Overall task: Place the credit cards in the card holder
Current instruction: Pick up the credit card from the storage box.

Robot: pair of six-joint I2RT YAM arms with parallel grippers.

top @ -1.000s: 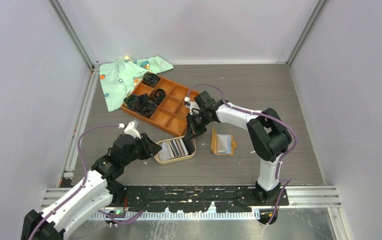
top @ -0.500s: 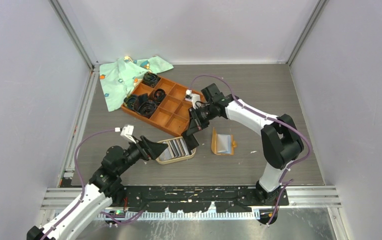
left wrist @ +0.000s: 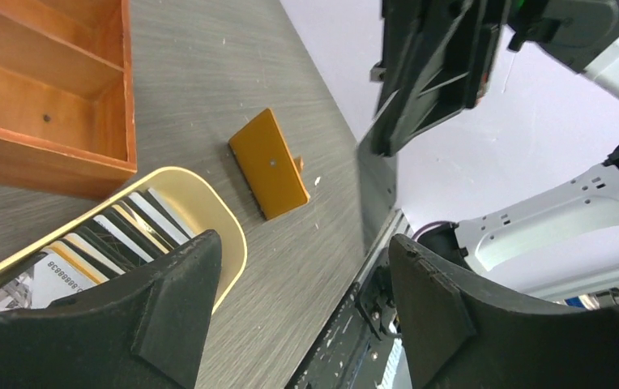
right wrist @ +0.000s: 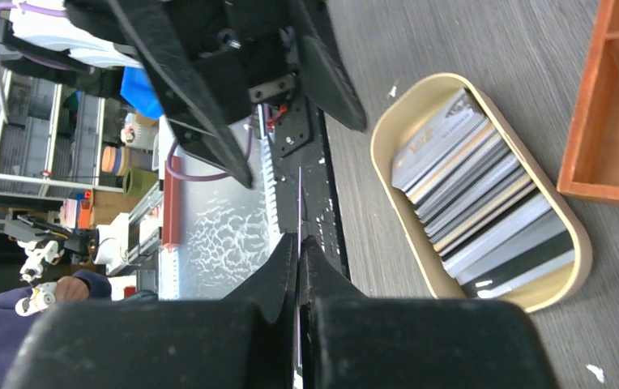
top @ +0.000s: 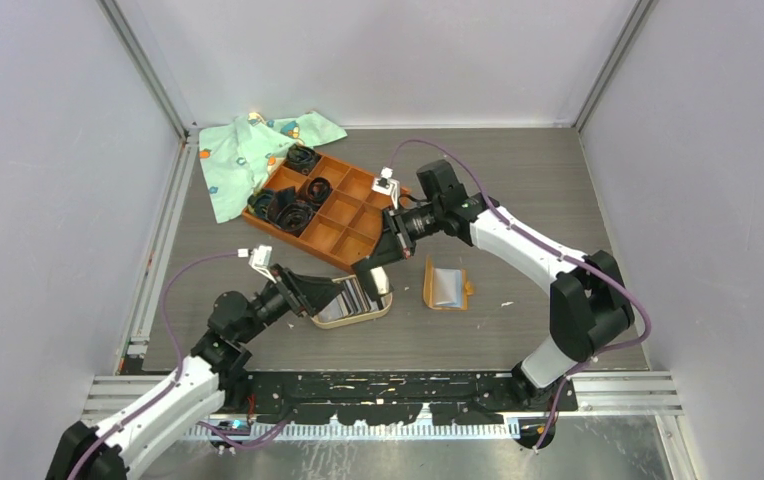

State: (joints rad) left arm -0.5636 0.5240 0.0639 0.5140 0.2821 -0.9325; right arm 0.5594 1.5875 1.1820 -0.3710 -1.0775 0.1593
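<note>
Orange outside, grey inside on the card holder (top: 445,285). Grey, silver, black and white, some striped, on the credit cards (top: 351,297) in the tan-rimmed oval dish (top: 358,321). Dark grey on the single credit card (left wrist: 377,203) in the black right pincer (right wrist: 299,239). Black too on the left pincer (left wrist: 302,243). Orange-brown for the compartment tray (top: 343,215) at 12 o'clock of the dish. Mint green with orange and teal prints on the cloth (top: 243,150). Grey wood grain across the counter (top: 528,180).
</note>
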